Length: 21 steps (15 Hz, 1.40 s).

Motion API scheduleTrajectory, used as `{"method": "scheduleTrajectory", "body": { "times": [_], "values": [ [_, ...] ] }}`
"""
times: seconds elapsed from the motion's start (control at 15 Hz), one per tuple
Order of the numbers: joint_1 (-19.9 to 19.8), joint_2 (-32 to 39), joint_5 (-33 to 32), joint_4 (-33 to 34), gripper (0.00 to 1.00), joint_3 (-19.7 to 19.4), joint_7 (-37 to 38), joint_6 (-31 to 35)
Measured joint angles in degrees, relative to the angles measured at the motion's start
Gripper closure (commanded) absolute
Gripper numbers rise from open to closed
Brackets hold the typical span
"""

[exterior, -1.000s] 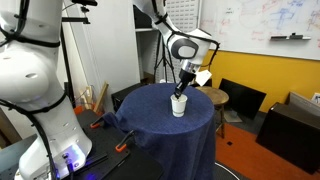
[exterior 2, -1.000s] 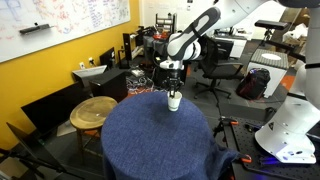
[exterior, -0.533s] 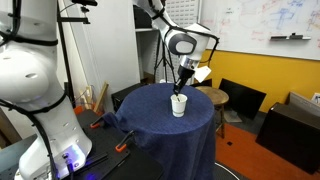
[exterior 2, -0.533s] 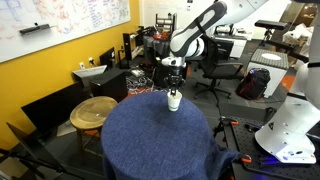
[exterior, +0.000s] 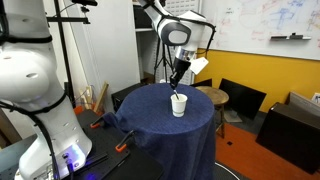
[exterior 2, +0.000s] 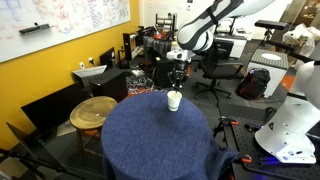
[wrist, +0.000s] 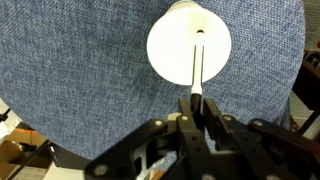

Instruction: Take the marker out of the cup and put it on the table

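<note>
A white cup (exterior: pixel 179 104) stands on the round table with a blue cloth (exterior: pixel 160 125); it also shows in the other exterior view (exterior 2: pixel 174 100) and from above in the wrist view (wrist: pixel 188 45). My gripper (wrist: pixel 199 103) is above the cup and shut on the top end of a thin white marker (wrist: pixel 198 66). The marker hangs down with its lower tip still over or inside the cup's mouth. In an exterior view the gripper (exterior: pixel 178 80) sits just above the cup, and the marker (exterior: pixel 177 90) reaches down to the cup rim.
A round wooden stool (exterior 2: pixel 94 110) and black chairs (exterior: pixel 241 98) stand around the table. A white robot body (exterior: pixel 35 90) stands close by. Orange clamps (exterior: pixel 123 147) grip the cloth at the table edge.
My gripper has risen straight up with the marker in it. The marker has come up, its lower tip still at or inside the cup's mouth; the cup has stayed in place.
</note>
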Motion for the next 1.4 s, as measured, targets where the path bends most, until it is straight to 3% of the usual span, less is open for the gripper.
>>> {"method": "scheduleTrajectory", "body": {
  "times": [0.73,1.4],
  "values": [
    [5.08,-7.44,-1.02,-3.72,0.95,-0.44,0.0,0.24],
    [10.86,-7.54,-12.48,-2.88,0.95,0.0,0.13,0.34]
  ]
}}
